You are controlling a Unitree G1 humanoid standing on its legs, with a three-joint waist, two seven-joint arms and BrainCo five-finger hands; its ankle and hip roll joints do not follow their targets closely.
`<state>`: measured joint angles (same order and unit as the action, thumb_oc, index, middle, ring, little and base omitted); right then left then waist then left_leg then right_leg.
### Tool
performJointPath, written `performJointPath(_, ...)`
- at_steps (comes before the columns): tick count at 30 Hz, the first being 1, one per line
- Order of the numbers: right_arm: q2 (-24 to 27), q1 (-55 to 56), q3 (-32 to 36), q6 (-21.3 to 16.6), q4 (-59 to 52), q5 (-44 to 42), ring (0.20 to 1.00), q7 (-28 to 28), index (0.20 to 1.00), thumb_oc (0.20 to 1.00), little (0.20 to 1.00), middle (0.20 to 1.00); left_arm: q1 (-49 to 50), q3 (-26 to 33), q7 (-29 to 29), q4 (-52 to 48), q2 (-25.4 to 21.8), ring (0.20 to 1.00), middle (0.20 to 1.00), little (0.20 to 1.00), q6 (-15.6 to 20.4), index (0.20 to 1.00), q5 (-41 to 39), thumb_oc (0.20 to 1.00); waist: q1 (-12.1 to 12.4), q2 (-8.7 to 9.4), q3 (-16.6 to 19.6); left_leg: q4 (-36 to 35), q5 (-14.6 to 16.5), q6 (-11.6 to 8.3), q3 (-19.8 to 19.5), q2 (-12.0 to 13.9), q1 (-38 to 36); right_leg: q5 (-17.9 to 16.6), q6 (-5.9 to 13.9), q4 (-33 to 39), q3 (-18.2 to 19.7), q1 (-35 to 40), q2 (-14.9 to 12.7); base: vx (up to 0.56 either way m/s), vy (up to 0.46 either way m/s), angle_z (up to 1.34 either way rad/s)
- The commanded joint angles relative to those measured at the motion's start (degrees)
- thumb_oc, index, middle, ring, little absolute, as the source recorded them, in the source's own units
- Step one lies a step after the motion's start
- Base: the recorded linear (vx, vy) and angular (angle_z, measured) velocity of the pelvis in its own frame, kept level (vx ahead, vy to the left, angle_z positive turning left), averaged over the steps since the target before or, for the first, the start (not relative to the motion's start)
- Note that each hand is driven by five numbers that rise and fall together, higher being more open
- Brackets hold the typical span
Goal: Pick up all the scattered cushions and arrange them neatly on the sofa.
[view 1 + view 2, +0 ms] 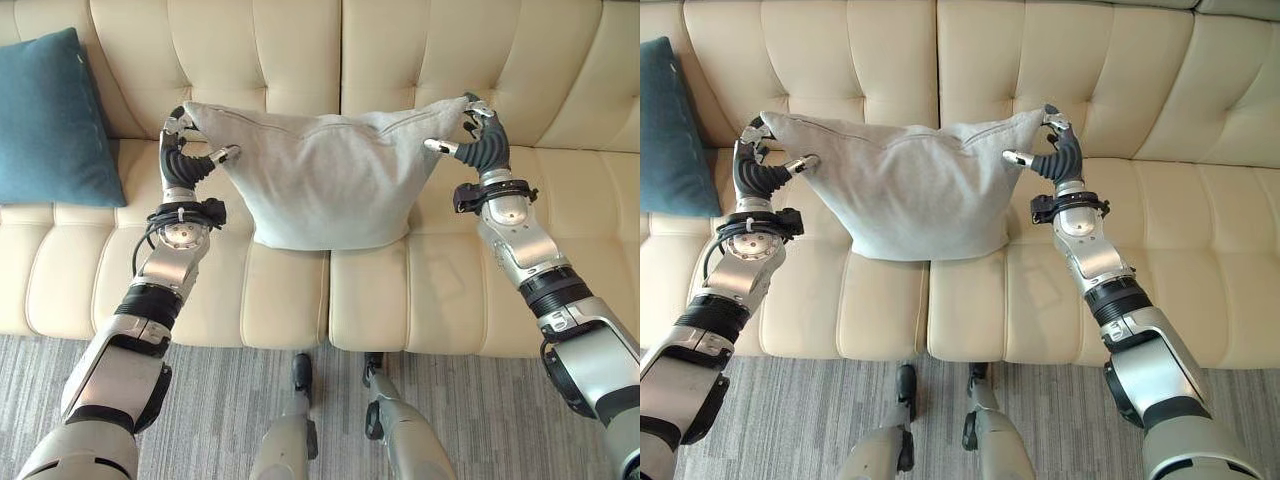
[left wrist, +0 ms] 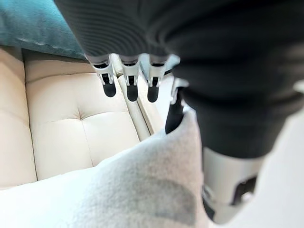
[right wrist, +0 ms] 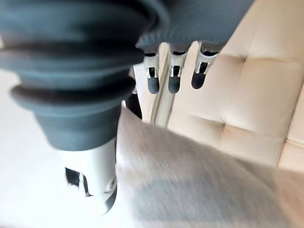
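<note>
Here: left hand (image 1: 183,150) pinches grey cushion (image 1: 320,180) corner | right hand (image 1: 480,135) pinches opposite corner | over sofa (image 1: 400,290)

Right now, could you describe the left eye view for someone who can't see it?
Two robot hands, left hand and right hand, pinch the top corners of a grey cushion, its bottom edge resting on a cream sofa. A teal cushion leans against the sofa's back, off to the left.

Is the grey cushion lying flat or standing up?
Standing up. The grey cushion hangs by its top corners from the left hand and right hand, its bottom edge touching the sofa seat.
</note>
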<state>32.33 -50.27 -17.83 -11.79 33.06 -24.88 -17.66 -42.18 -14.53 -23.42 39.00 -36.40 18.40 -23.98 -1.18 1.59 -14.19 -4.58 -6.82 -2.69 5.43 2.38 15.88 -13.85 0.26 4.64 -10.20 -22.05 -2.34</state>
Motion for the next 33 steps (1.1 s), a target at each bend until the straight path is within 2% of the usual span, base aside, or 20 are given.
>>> performJointPath(1, 1.0, -2.1, 2.0, -4.5, -0.8, -2.3, 1.0, -0.7, 1.0, 1.0, 1.0, 1.0, -3.2, 0.5, 1.4, 1.8, -2.2, 1.0, 1.0, 1.0, 3.7, 1.0, -2.4, 1.0, 0.9, 0.18, 3.4, -0.4, 3.1, -1.8, 2.2, 0.5, -1.3, 13.4, 7.33, -7.3, 2.8, 5.5, -3.7, 0.0, 0.0, 0.0)
performJointPath(9, -0.2, -0.1, 5.3, -5.1, 2.4, -6.4, 1.0, -1.9, 1.0, 1.0, 1.0, 1.0, 0.9, 3.0, 2.2, -0.3, -0.3, 1.0, 1.0, 1.0, 4.1, 1.0, -5.4, 1.0, 1.4, 0.14, 2.9, -0.4, 2.9, -1.87, 2.1, 0.3, -1.0, 13.0, 7.25, -6.8, 2.9, 5.5, -3.7, 0.0, 0.0, 0.0)
performJointPath(15, 0.0, 21.4, 7.1, -2.2, -12.0, -1.8, 1.0, 7.2, 1.0, 1.0, 1.0, 1.0, 20.6, 7.3, 8.4, -14.2, 3.5, 1.0, 1.0, 1.0, 2.8, 1.0, -2.1, 1.0, 1.2, 0.39, 3.1, -0.4, 3.3, -1.37, 2.1, 0.1, -2.8, 13.3, 7.2, -6.7, 2.7, 7.5, -3.6, 0.02, 0.0, -0.01)
performJointPath(19, 0.2, 33.8, 10.3, -1.8, -18.4, 3.2, 1.0, 12.1, 1.0, 1.0, 1.0, 1.0, 32.6, 9.2, 13.5, -19.7, 3.5, 1.0, 1.0, 1.0, 1.1, 1.0, 2.8, 1.0, 0.8, 0.27, 3.5, -0.4, 3.6, -1.03, 2.2, 0.0, -4.4, 13.4, 7.45, -6.6, 2.5, 9.4, -3.6, 0.04, 0.005, -0.01)
performJointPath(21, 0.8, 41.7, 12.8, -1.5, -21.1, 8.4, 1.0, 14.8, 1.0, 1.0, 1.0, 1.0, 40.0, 11.2, 17.2, -21.0, 2.8, 1.0, 1.0, 1.0, 0.0, 1.0, 6.8, 1.0, 0.4, 0.0, 3.7, -0.4, 4.1, -0.95, 2.3, -0.1, -5.9, 13.8, 7.73, -6.7, 2.3, 10.9, -3.7, 0.06, 0.009, -0.02)
performJointPath(23, -1.0, 50.7, 14.4, -1.6, -21.5, 12.7, 1.0, 17.5, 1.0, 1.0, 1.0, 1.0, 47.6, 12.6, 19.7, -18.9, 3.7, 1.0, 1.0, 1.0, -0.9, 1.0, 10.8, 1.0, -0.2, -0.27, 4.3, -0.4, 4.3, -0.8, 2.4, -0.2, -8.0, 13.8, 8.12, -6.6, 1.9, 13.1, -3.8, 0.03, 0.001, 0.0)
performJointPath(25, -2.5, 54.3, 13.9, -1.4, -20.5, 14.7, 1.0, 18.7, 1.0, 1.0, 1.0, 1.0, 50.0, 12.5, 20.8, -15.6, 6.1, 1.0, 1.0, 1.0, -2.2, 1.0, 11.2, 1.0, -0.6, -0.34, 5.2, -0.4, 4.2, -0.76, 2.5, -0.3, -9.0, 13.5, 8.26, -6.4, 1.7, 14.2, -3.9, 0.0, 0.005, -0.02)
performJointPath(28, -3.4, 56.5, 12.9, -1.1, -18.8, 16.8, 1.0, 19.1, 1.0, 1.0, 1.0, 1.0, 51.7, 11.8, 20.8, -11.6, 8.0, 1.0, 1.0, 1.0, -2.9, 1.0, 13.3, 1.0, -0.9, -0.39, 5.8, -0.4, 4.6, -0.68, 2.6, -0.4, -10.5, 13.6, 8.41, -6.3, 1.8, 15.6, -3.9, 0.0, 0.018, -0.1)
performJointPath(31, -5.0, 57.6, 9.6, 0.2, -11.5, 21.6, 1.0, 18.9, 1.0, 1.0, 1.0, 1.0, 52.4, 10.0, 19.8, -2.2, 11.6, 1.0, 1.0, 1.0, -5.2, 1.0, 19.2, 1.0, -1.5, -0.24, 7.3, -0.4, 5.5, -0.42, 3.1, -0.6, -13.6, 13.9, 8.64, -6.2, 2.0, 18.1, -3.8, 0.01, 0.036, -0.09)
performJointPath(33, -6.2, 57.7, 9.0, 0.8, -7.6, 22.3, 1.0, 18.8, 1.0, 1.0, 1.0, 1.0, 52.4, 9.1, 19.0, -0.5, 12.4, 1.0, 1.0, 1.0, -6.0, 1.0, 21.9, 1.0, -1.7, -0.12, 7.9, -0.4, 6.3, -0.13, 3.5, -0.8, -15.1, 14.2, 8.7, -6.2, 2.4, 19.3, -3.9, 0.01, 0.057, -0.14)
